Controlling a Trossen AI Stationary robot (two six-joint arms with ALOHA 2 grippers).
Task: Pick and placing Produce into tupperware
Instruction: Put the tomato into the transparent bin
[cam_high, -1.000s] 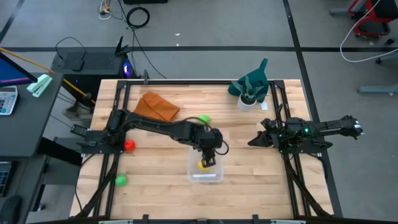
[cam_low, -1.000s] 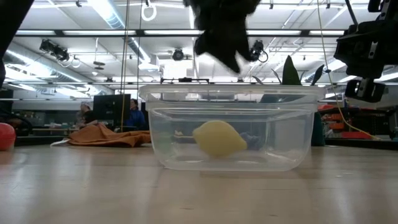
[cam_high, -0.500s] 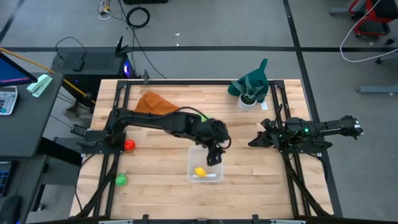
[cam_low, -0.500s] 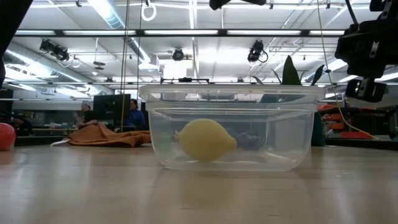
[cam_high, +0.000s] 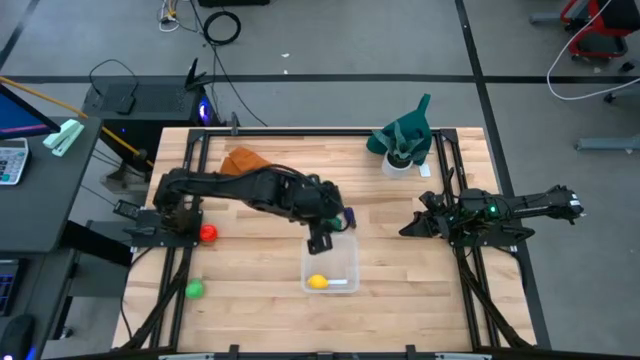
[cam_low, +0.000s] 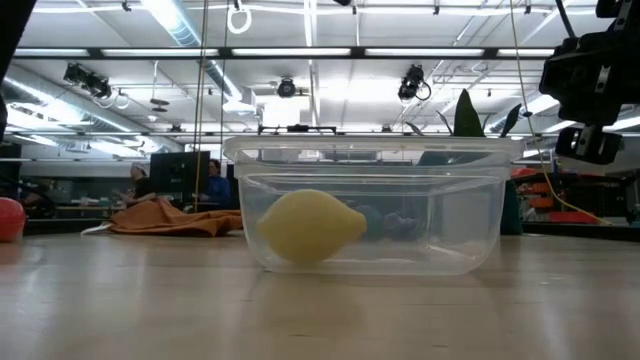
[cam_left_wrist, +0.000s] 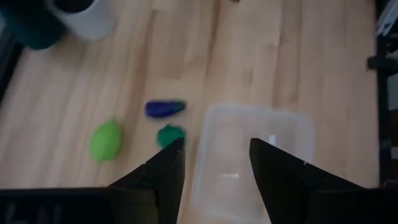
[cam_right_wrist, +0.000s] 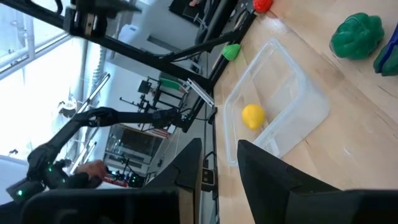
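pale wooden planks with a fine grain make up the table (cam_high: 250, 300). over its middle the left gripper (cam_high: 320, 240) hangs with its dark wedge fingers parted and empty, just off the far edge of the clear rounded-corner plastic tub (cam_high: 331, 265). inside lies a smooth yellow lemon-shaped toy (cam_high: 317, 282). near the right edge the right gripper (cam_high: 410, 227) waits, fingers narrowly apart, empty.

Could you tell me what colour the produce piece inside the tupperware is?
Yellow: the produce piece shows best in the low view.

An orange-brown cloth (cam_high: 243, 163) and a white pot of green leaves in front of green cloth.
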